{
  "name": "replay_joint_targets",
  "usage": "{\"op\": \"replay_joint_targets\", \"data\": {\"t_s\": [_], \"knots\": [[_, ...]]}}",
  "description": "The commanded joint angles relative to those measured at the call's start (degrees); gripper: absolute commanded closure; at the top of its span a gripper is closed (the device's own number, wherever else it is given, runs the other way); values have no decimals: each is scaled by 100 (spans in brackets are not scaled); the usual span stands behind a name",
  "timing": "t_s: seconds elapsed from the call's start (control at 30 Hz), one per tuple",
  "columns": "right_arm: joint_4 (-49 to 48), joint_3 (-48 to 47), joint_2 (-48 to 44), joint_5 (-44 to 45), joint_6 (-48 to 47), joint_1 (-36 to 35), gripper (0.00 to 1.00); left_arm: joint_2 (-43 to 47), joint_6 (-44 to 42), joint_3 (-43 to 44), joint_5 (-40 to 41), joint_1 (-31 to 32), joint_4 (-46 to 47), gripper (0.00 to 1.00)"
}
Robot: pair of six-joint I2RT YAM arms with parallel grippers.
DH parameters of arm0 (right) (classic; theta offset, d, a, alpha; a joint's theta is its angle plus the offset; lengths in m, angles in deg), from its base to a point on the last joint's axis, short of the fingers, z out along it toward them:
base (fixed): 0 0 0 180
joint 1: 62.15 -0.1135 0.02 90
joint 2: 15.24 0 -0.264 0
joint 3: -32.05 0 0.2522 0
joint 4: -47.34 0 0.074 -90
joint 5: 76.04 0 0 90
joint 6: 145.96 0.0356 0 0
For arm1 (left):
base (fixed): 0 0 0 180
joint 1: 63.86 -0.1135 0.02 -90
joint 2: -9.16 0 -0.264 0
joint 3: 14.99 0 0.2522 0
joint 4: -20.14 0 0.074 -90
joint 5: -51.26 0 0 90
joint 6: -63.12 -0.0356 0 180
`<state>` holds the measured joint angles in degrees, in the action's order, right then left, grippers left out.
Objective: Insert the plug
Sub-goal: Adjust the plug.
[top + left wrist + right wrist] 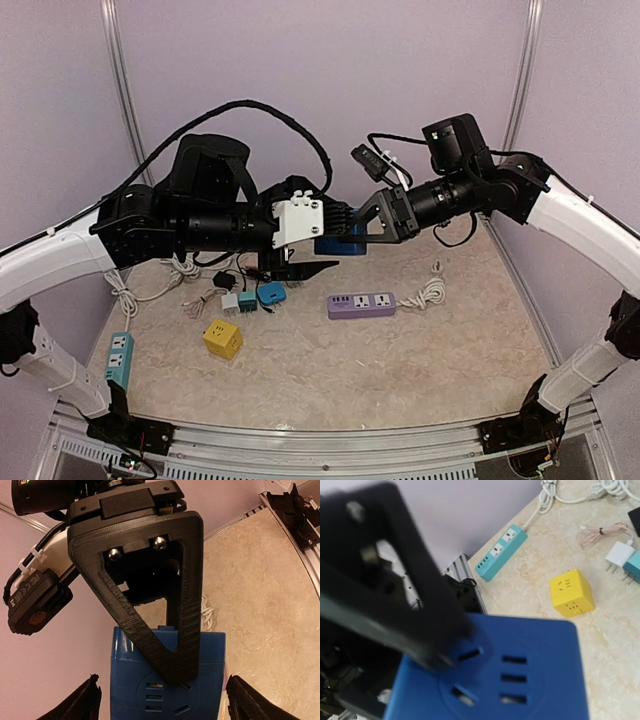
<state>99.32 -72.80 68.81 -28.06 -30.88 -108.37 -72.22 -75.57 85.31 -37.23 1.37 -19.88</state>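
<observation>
One blue cube, pinched by right gripper — left wrist view alone shows left gripper spread.

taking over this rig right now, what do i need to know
Right gripper: shut on the blue socket cube, held in the air above the table.
Left gripper: open, a fingertip on either side of the cube, with gaps showing.
White adapter, teal adapter and blue adapter lie loose on the table.
Done: cube is up.
Left: the visible sockets are empty and no plug is in hand. Pick one up and insert it.
</observation>
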Motion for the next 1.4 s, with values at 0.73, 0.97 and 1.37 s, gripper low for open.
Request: {"op": "replay_joint_targets", "data": {"t_s": [0.73,0.97,1.37], "knots": [[-2140,2121,-2290,654,-3529,-21,0,-496,2604,1647,-2788,-525,-2051,100],[-2498,1997,-2053,1158,-3377,-405,0,-731,2466,1970,-2550,-555,-2059,100],[-1331,1252,-1267,1278,-3586,-728,3,-759,2286,1898,-2424,-578,-2054,100]]}}
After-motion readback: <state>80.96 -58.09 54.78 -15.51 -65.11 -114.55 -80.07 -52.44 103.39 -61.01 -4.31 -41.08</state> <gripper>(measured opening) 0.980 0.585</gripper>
